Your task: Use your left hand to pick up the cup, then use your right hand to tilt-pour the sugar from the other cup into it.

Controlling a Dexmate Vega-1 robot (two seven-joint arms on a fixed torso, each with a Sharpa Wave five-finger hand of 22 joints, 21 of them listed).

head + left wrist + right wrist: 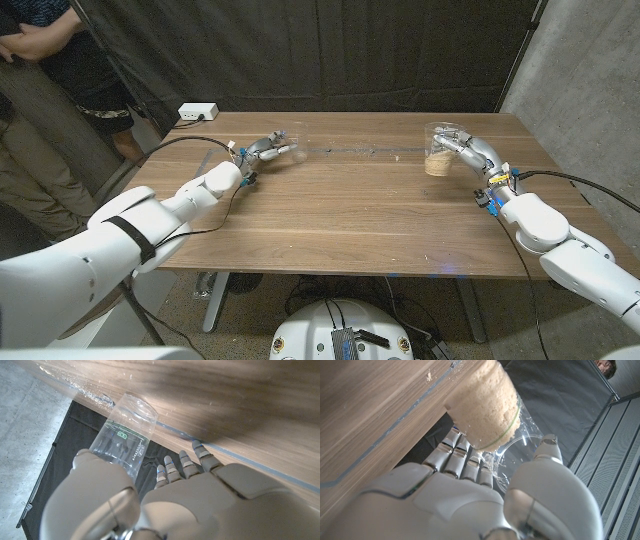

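Only the right grasp looks set, so the left one comes next. At ten o'clock on the counter [330, 210], the left hand [266, 150] is open around the empty cup [296, 141], seemingly resting there. At two o'clock the right hand [468, 150] grips the sugar cup [438, 150]; the pour needs both raised and brought together.

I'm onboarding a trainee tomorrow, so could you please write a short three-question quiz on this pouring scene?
1. True or false: the cup of sugar stands at the right hand.
2. The left hand is at which object? A) white power strip B) empty clear cup C) spoon
3. Fill in: the sugar fills only the ___ part of its cup.

Key
1. True; the right wrist view shows fingers and thumb around it.
2. B; the empty clear cup sits between thumb and fingers in the left wrist view.
3. Lower.
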